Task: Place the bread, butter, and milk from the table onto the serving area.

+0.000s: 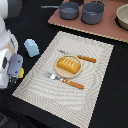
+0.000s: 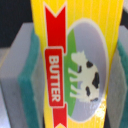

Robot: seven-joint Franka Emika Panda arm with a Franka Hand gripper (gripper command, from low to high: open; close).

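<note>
In the wrist view the butter (image 2: pixel 75 60), a bright-yellow packet with a red "BUTTER" ribbon and a cow picture, sits between the two grey fingers (image 2: pixel 17 80) with green pads. My gripper (image 2: pixel 75 70) is shut on it. In the exterior view the gripper (image 1: pixel 16 70) is at the left edge, just off the serving mat (image 1: pixel 95 55), with a bit of yellow butter (image 1: pixel 21 73) showing. The bread (image 1: pixel 68 65) lies on the round plate (image 1: pixel 56 70) on the mat. The pale-blue milk (image 1: pixel 31 47) stands on the black table (image 1: pixel 35 25), left of the mat.
Orange-handled cutlery lies on the mat, one piece (image 1: pixel 86 58) behind the plate and one (image 1: pixel 72 83) in front. A pinkish-brown board (image 1: pixel 100 27) at the back holds two grey pots (image 1: pixel 69 10) (image 1: pixel 93 12) and a bowl (image 1: pixel 122 17).
</note>
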